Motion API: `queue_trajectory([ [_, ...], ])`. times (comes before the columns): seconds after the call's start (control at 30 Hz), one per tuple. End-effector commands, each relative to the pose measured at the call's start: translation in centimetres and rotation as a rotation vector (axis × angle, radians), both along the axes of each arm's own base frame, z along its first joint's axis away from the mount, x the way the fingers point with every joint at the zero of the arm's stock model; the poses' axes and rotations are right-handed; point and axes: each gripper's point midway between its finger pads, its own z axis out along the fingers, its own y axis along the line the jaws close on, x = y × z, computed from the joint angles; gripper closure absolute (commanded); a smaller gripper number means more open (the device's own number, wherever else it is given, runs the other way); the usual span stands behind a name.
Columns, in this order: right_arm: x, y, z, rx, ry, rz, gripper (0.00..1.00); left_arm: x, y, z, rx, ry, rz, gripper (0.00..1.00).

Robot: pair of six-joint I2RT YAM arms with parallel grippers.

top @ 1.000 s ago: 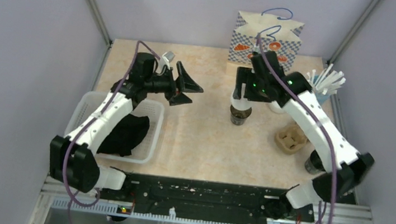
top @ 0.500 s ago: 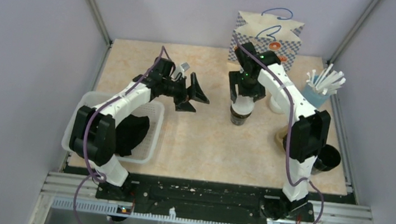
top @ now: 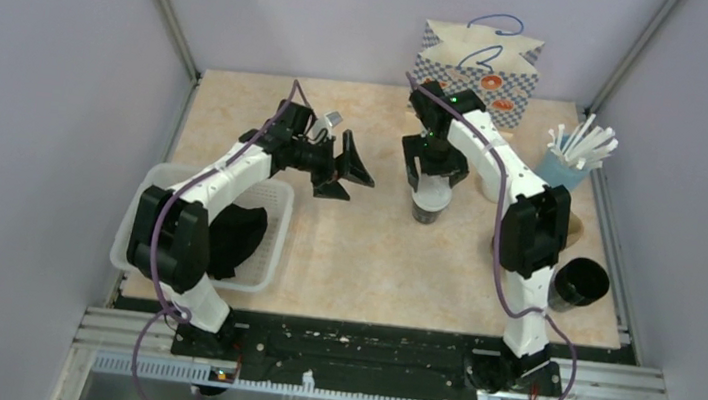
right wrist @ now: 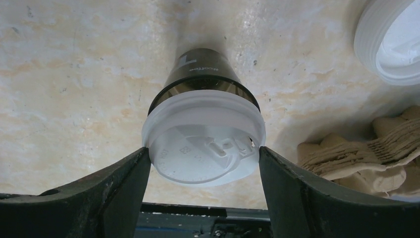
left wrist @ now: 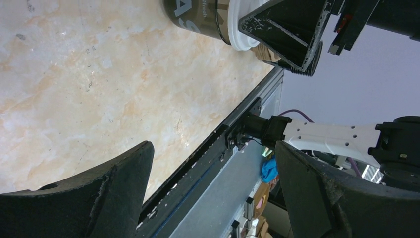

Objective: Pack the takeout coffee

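Firmly gripped lid of takeout coffee cup (right wrist: 200,84)
Right gripper (right wrist: 203,152) pinches its white lid (right wrist: 203,129) on both sides, cup upright on the table (right wrist: 74,74); left gripper (left wrist: 214,146) spread wide, empty.

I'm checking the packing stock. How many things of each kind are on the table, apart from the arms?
Lidded coffee cup: 1
Lidless black cup: 1
Stack of loose white lids: 1
Cardboard carrier: 1
Paper bag: 1
Cup of straws: 1
Basket: 1
Dark cloth: 1
Total: 8
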Motion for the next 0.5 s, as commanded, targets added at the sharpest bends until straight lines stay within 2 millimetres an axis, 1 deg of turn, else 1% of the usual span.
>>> queue_trajectory([
  [0.0,0.64,-0.08,1.18,-0.015,-0.027,0.011,0.21,0.23,-0.49,1.39,-0.024,-0.052,-0.048,0.02],
  [0.1,0.66,-0.26,1.13,-0.024,-0.024,0.01,0.21,0.19,-0.52,1.37,-0.024,-0.05,-0.055,0.02],
  [0.23,0.45,-0.02,0.7,-0.014,-0.006,0.011,0.21,0.15,-0.54,1.36,-0.023,-0.046,-0.061,0.02],
  [0.47,0.78,-0.09,0.43,-0.03,-0.004,0.006,0.2,0.44,-0.69,1.37,-0.027,-0.043,-0.07,0.02],
])
